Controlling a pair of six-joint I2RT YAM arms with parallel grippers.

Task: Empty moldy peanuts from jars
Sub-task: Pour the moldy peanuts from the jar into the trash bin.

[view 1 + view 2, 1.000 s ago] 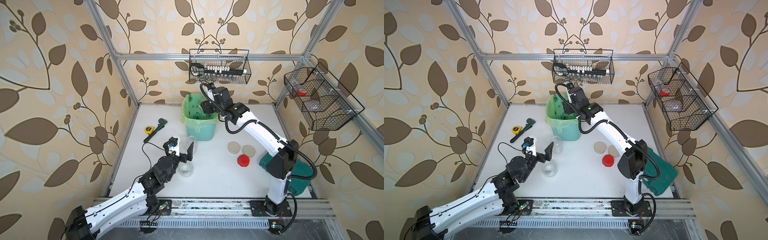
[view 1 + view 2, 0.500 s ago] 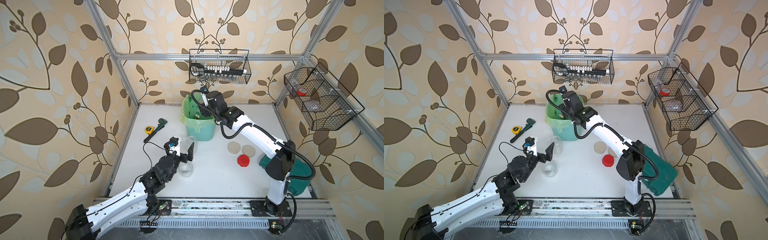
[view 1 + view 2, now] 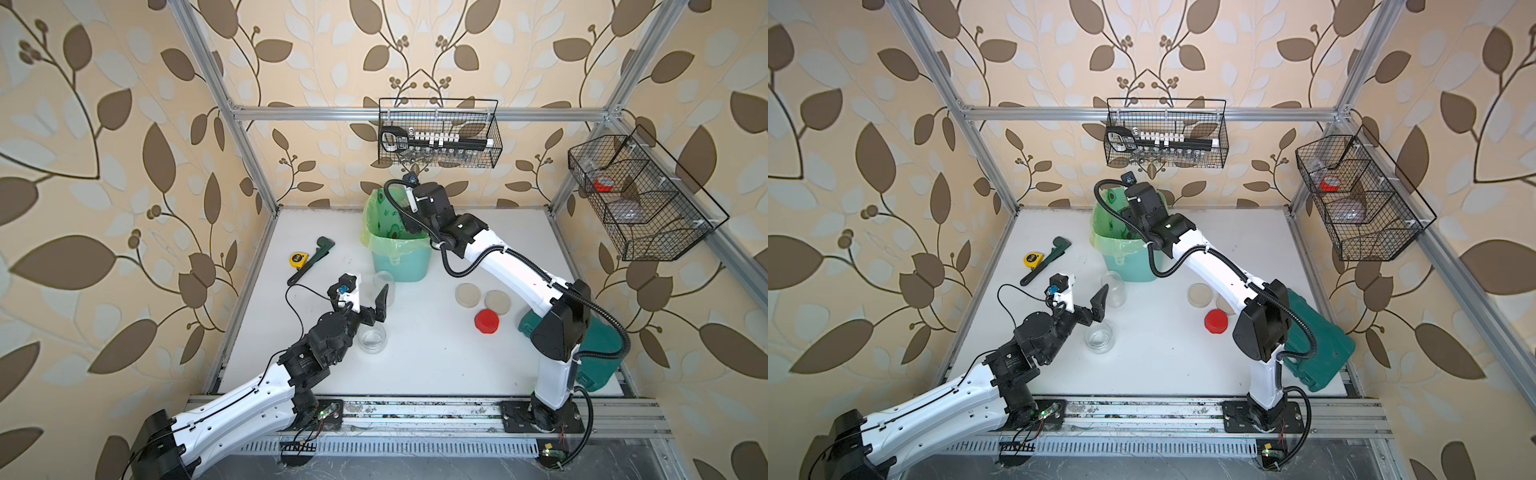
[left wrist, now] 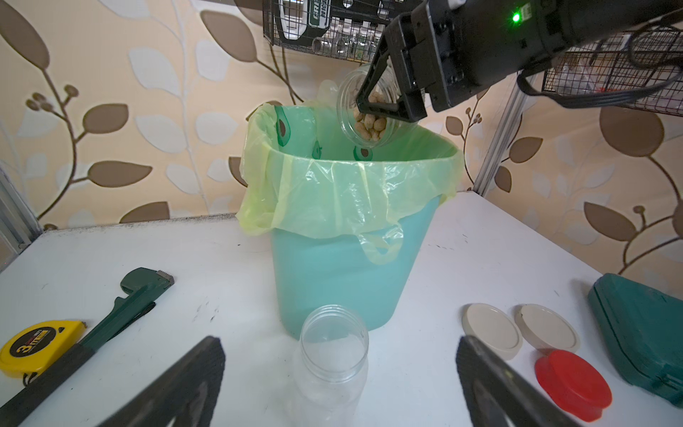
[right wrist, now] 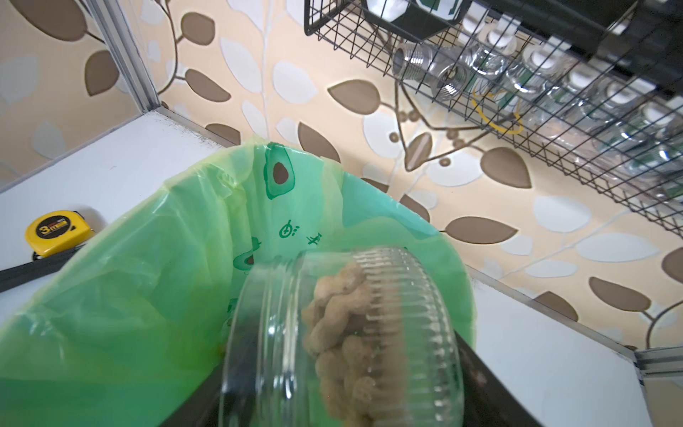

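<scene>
My right gripper [image 4: 391,100] is shut on a short clear glass jar [image 4: 354,111], held tipped on its side over the mint-green bin [image 4: 343,277]. Moldy peanuts [image 4: 369,124] lie piled on the jar's lower wall. In the right wrist view the ribbed jar [image 5: 406,314] and its peanuts [image 5: 340,325] hang above the green liner [image 5: 148,295]. My left gripper [image 3: 365,297] is open and holds nothing. A tall empty jar [image 4: 332,351] stands just ahead of its fingers, untouched. Below that gripper a short empty jar [image 3: 372,336] stands on the table.
Two beige lids [image 3: 468,295] [image 3: 497,301] and a red lid [image 3: 486,322] lie right of the bin. A yellow tape measure [image 3: 298,259] and a green wrench [image 3: 320,249] lie to the left. A dark green case [image 3: 598,353] sits behind the right arm. Wire baskets [image 3: 438,133] [image 3: 636,195] hang on the walls.
My right gripper has turned a little in place over the bin with the jar, tipping it. The left arm has barely moved.
</scene>
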